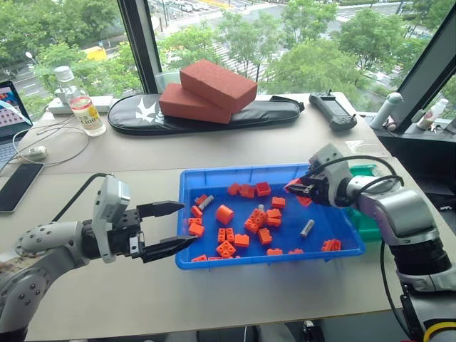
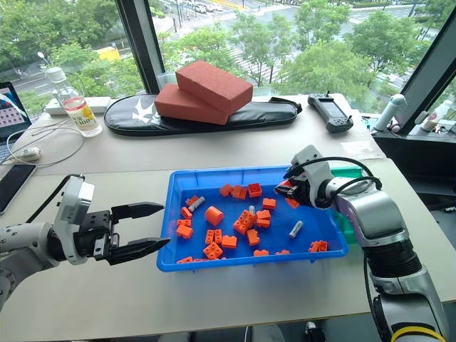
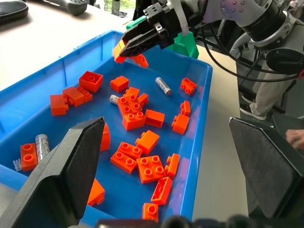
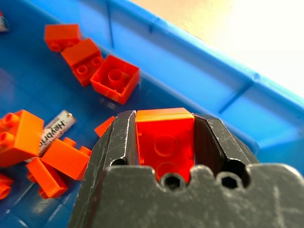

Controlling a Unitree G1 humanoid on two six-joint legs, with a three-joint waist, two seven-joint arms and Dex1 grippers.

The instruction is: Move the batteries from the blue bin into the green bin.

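My right tool (image 1: 296,187) was clamped on an orange brick (image 4: 165,141), not a battery, and hung over the far right part of the blue bin (image 1: 187,217), near the green bin (image 1: 367,222). Carried on, that brick would have landed in the green bin, the wrong thing. Three batteries lay in the blue bin: one (image 1: 307,228) right of centre, one (image 1: 205,202) at the far left, one (image 3: 114,99) half hidden among bricks. I judged that one hard to pinch cleanly. My left tool (image 1: 165,226) stood wide and empty by the bin's left wall; a forward nudge could have shoved the bin across the desk (image 1: 271,142).
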